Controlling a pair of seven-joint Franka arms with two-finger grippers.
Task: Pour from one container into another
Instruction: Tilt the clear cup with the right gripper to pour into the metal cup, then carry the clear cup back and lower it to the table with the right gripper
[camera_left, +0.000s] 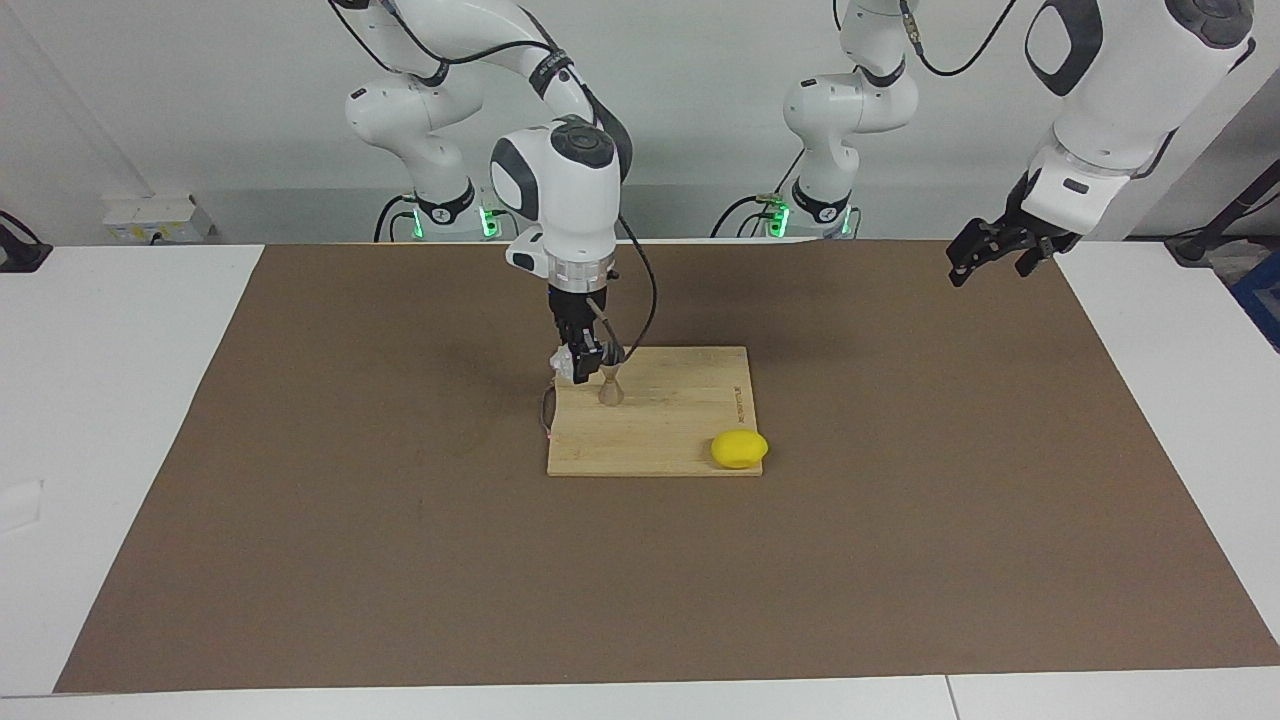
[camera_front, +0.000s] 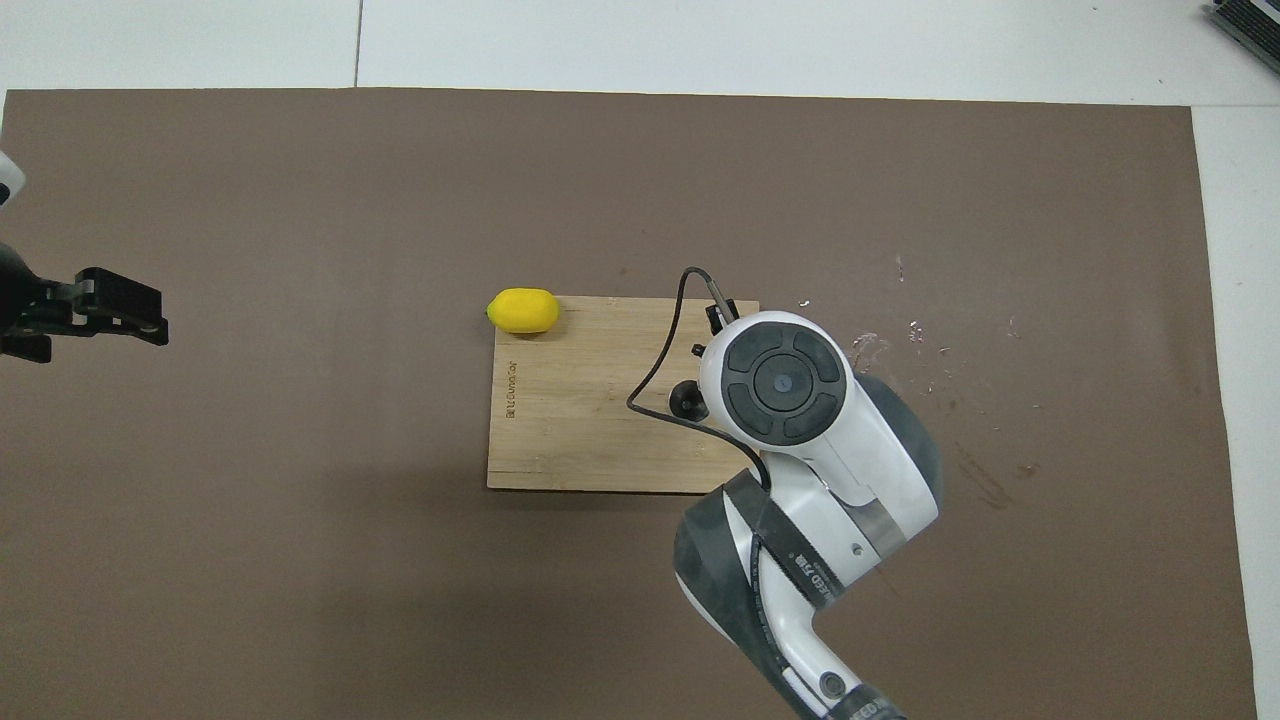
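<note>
Glass cup (camera_left: 566, 364): light, slick, breakable; grip its side wall.
Right gripper (camera_left: 587, 362): clamped on cup (tipped over jigger (camera_left: 610, 388)).
Left gripper (camera_left: 985, 252): spread, empty.

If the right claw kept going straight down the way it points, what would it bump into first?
Probably the wooden board. The right claw points down over the board's left edge in the facing view, holding the glass cup beside the metal jigger. The cup might touch first; depth is unclear.

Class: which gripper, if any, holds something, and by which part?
The right gripper holds the glass cup by its side, tilted over the jigger. The left gripper holds nothing.
</note>
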